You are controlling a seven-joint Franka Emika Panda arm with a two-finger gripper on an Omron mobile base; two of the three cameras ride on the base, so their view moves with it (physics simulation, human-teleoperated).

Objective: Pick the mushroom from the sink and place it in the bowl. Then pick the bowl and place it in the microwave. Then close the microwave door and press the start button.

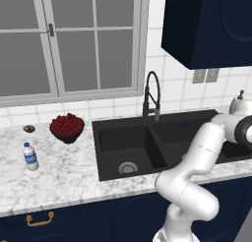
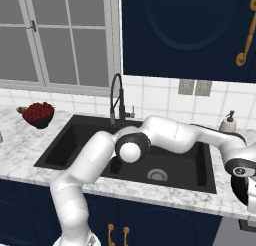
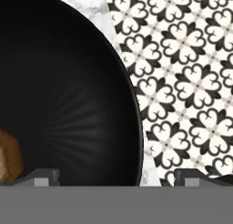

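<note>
The black bowl takes up most of the hand view, seen from close above. The tan-brown mushroom lies inside it at the lower left edge of that view. My gripper is open. One fingertip stands over the bowl's inside and the other over the outside, so the jaws straddle the rim. My arm stretches across the black double sink to the counter on its right. The microwave and its door are out of view.
Beside the bowl a sliver of marble counter ends above patterned floor tiles. A black faucet stands behind the sink and a soap dispenser at the back right. A fruit bowl and a water bottle sit left.
</note>
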